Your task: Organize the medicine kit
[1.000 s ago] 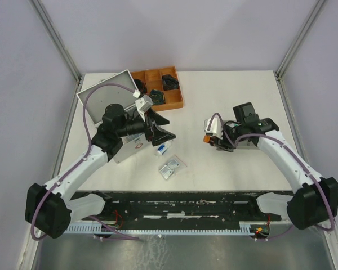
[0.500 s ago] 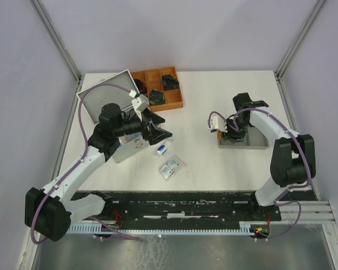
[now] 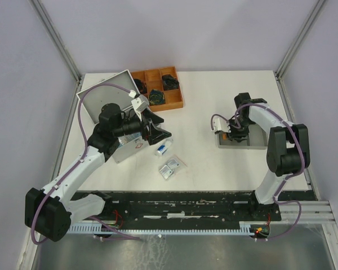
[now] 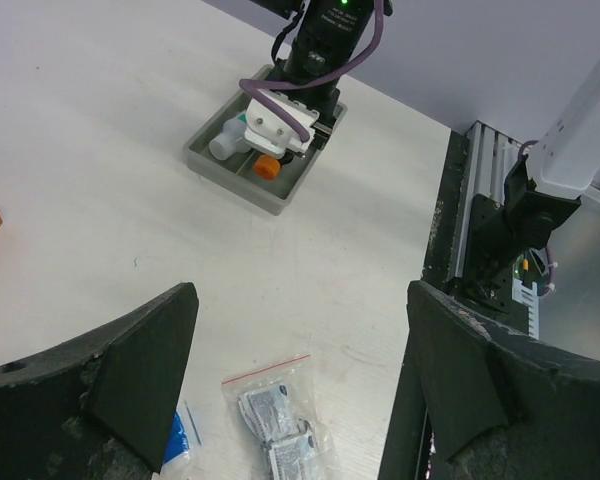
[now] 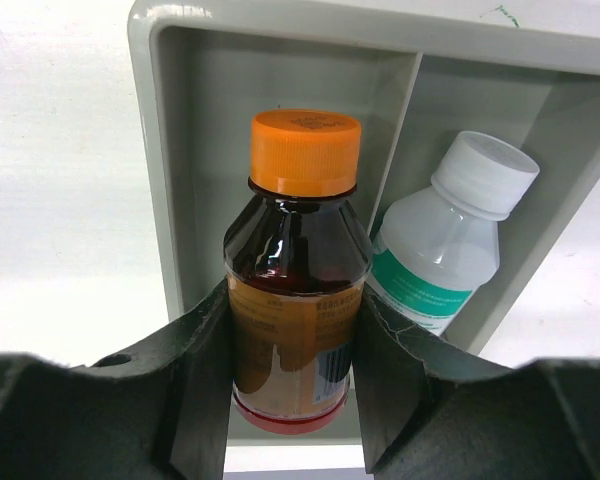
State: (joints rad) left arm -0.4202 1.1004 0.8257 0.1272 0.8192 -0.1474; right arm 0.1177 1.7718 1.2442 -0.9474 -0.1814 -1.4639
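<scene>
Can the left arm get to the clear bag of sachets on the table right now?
Probably yes. The left gripper hangs open and empty, and the bag of sachets lies flat on bare tabletop between its fingers' line of approach. Only a small blue packet sits beside it.

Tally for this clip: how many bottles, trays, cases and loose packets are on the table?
Bottles: 2, brown bottle and white bottle
Trays: 2, grey tray and wooden tray
Cases: 1, metal case
Loose packets: 2, clear bag and blue-and-white packet
Total: 7
</scene>
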